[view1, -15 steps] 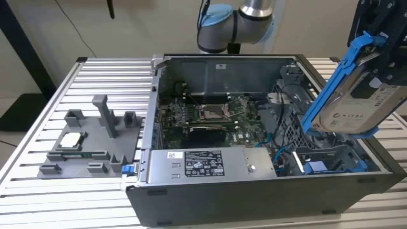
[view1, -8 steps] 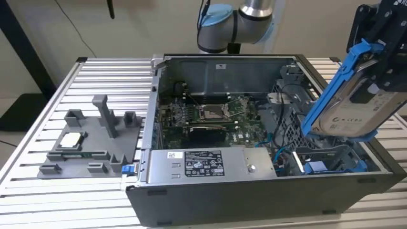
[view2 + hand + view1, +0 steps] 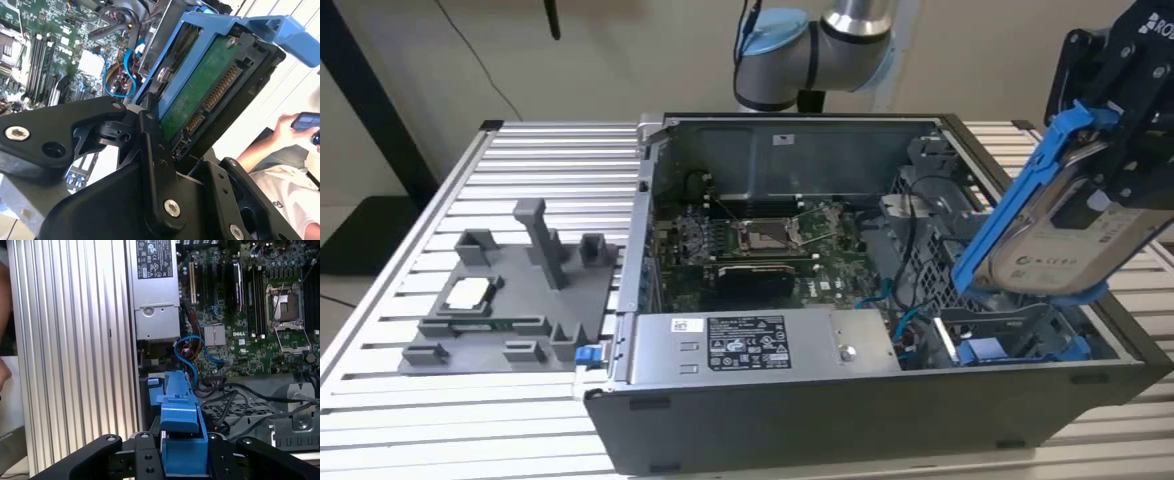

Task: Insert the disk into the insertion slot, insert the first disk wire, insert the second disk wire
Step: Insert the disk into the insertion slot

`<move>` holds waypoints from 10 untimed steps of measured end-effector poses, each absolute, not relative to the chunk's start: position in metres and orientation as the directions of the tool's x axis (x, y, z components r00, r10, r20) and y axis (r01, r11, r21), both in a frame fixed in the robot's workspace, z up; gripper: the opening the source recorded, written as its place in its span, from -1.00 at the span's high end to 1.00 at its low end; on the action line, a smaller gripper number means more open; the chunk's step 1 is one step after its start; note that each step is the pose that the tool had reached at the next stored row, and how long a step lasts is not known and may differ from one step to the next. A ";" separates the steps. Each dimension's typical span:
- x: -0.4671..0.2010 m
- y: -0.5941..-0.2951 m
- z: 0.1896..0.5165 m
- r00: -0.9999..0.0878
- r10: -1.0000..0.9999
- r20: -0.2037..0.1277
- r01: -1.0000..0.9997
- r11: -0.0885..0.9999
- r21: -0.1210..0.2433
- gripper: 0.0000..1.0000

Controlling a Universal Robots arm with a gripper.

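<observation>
Tilted disk (image 3: pixel 1058 235) in tool (image 3: pixel 1117 165) above insertion slot (image 3: pixel 1017 325)

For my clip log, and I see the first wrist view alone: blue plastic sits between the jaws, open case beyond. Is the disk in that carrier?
Observer: Yes; the exterior view shows the silver disk clipped in the blue carrier.
Reviewer: Is it in the insertion slot?
Observer: No; in the exterior view it hangs tilted over the insertion slot, not entered.
Reviewer: Any wire plugged into it?
Observer: None; the second wrist view shows its connector bare.
</observation>
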State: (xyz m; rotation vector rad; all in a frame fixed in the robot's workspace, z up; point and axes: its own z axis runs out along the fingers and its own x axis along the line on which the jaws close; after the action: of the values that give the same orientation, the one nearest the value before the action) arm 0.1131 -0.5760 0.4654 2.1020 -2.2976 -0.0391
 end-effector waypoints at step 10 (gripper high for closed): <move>0.114 -0.576 0.458 -0.089 -0.996 0.001 -0.995 0.089 0.036 0.35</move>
State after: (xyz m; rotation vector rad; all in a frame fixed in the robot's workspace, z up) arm 0.1138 -0.5760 0.4583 2.1035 -2.2992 -0.0411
